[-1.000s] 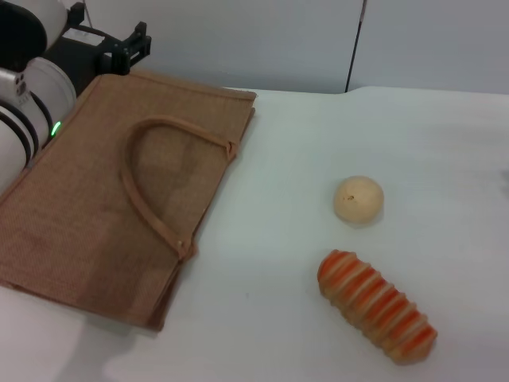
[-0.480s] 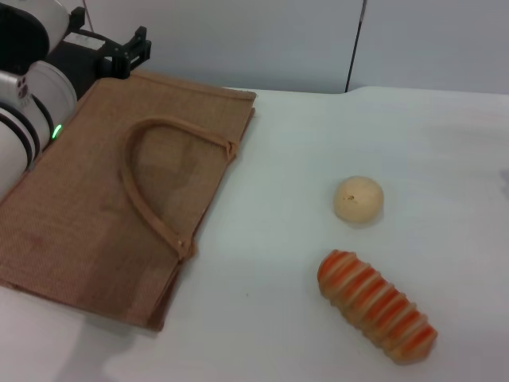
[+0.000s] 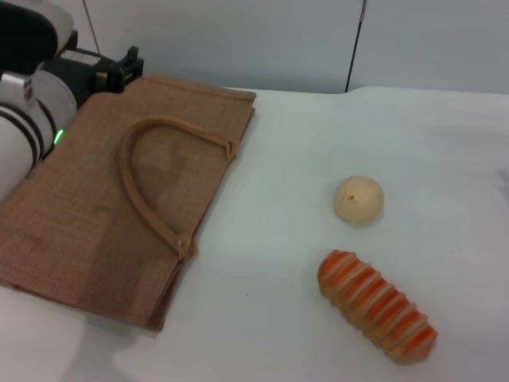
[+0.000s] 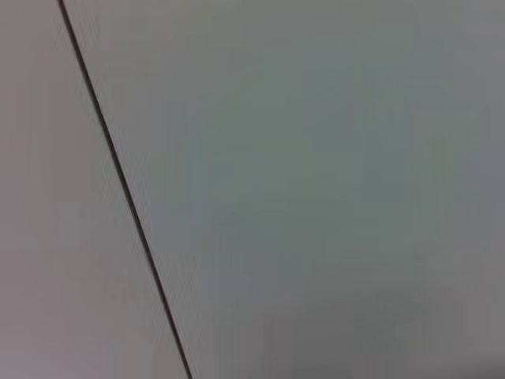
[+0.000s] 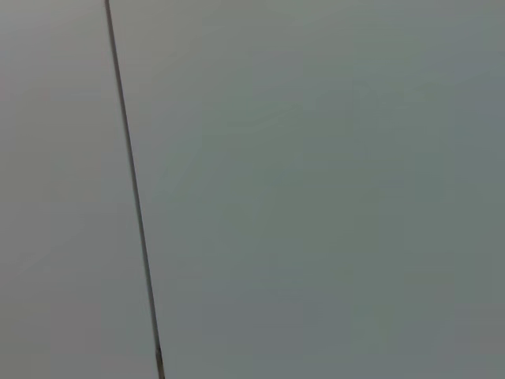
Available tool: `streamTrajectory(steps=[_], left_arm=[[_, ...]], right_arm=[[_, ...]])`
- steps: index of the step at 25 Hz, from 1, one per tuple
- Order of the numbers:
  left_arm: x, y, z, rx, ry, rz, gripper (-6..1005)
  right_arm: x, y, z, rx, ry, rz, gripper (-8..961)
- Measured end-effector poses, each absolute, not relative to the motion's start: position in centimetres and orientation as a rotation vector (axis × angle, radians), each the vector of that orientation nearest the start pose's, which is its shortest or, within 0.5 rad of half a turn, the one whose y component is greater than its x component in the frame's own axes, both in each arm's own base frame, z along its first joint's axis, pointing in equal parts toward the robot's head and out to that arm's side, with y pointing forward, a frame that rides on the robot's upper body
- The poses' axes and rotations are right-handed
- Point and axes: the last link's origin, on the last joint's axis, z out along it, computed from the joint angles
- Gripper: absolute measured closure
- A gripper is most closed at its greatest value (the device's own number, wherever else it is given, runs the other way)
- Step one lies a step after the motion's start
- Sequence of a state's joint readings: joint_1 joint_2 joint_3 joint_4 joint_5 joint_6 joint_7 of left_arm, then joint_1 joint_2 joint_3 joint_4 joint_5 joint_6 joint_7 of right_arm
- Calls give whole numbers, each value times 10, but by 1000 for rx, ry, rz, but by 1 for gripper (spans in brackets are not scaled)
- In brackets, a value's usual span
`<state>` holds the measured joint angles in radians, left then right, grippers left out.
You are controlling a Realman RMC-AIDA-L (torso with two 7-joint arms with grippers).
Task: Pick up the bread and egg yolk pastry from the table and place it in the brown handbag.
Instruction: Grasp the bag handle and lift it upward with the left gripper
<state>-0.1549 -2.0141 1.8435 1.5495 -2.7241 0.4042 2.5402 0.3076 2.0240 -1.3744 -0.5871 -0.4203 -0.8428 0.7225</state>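
Note:
The brown handbag [image 3: 119, 199] lies flat on the left of the white table [image 3: 286, 334], its tan handle [image 3: 147, 183] looped on top. The egg yolk pastry [image 3: 359, 199], a pale-beige ball, sits right of centre. The striped orange and cream bread [image 3: 376, 306] lies just in front of it, near the table's front edge. My left arm is at the far left, and its gripper [image 3: 119, 65] hovers over the bag's far left corner, away from both foods. My right gripper is out of view.
A grey wall [image 3: 262, 40] with a dark vertical seam [image 3: 355, 44] stands behind the table. Both wrist views show only that wall [image 4: 316, 189] [image 5: 316, 189]. A bare strip of table separates the bag from the two foods.
My left arm has drawn back a little to the left, its black tip sinking lower over the bag's far left corner. The bag, pastry and bread have not moved.

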Motion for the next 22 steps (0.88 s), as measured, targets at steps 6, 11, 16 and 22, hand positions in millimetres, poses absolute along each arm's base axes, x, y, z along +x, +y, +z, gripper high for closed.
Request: streamTrajectory(steps=[6, 11, 16, 22], left_arm=[[-198, 378, 41, -1757, -718, -144, 227], [-194, 384, 43, -1735, -737, -76, 232], [-196, 389, 58, -1684, -779, -247, 237], [-201, 387, 71, -1672, -803, -614, 244]], right_arm=[[315, 371, 42, -1721, 654, 805, 240], [313, 372, 41, -1724, 653, 807, 240], [313, 373, 41, -1728, 652, 806, 239], [314, 374, 38, -1732, 665, 802, 240]])
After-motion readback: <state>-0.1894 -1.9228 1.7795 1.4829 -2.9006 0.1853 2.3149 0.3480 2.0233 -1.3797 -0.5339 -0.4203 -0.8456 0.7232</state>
